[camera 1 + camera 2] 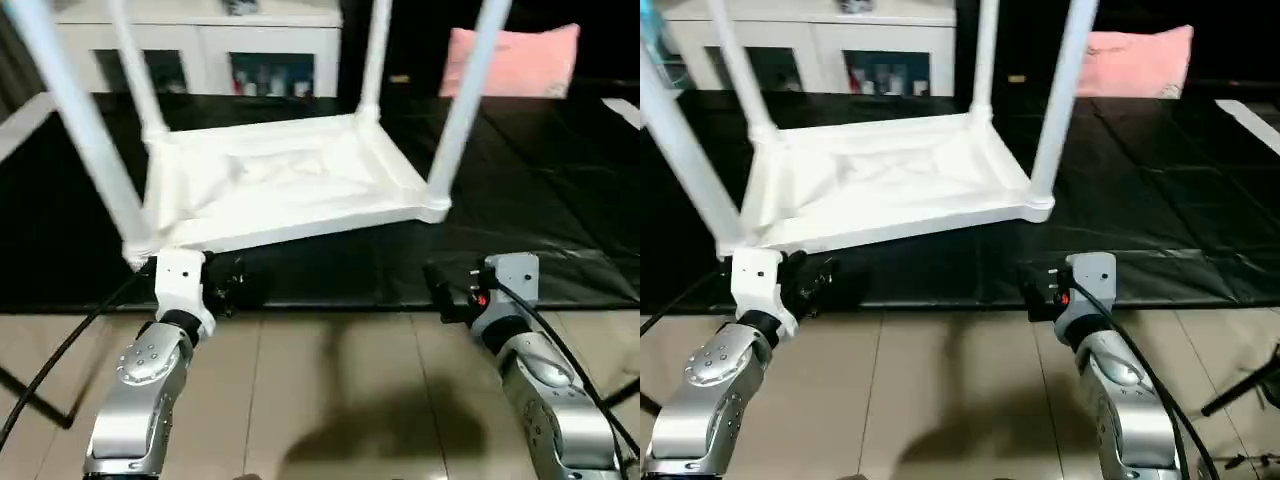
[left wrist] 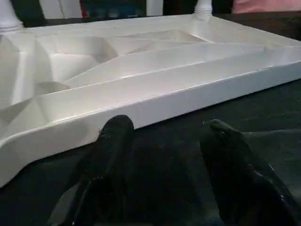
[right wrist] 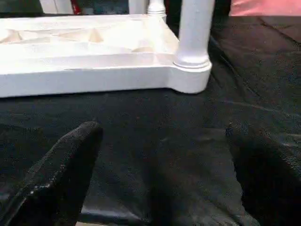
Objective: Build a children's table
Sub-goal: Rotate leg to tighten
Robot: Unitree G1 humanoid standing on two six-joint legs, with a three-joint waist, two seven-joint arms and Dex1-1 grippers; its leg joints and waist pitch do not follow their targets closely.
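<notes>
Fingers apart and empty on both left gripper [image 2: 164,141] and right gripper [image 3: 160,155]. Tabletop [image 1: 290,180] lies upside down on black mat [image 1: 540,180], apparently four legs [image 1: 455,110] seated. Check each socket, then flip.

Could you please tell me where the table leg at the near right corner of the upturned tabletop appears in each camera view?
Left eye view: the near right leg rises right of centre.
Right eye view: it stands just right of centre.
Left wrist view: not in it.
Right wrist view: it stands in its corner socket, upper centre.
Shared landmark: the ribbed white tabletop on the black mat.
</notes>
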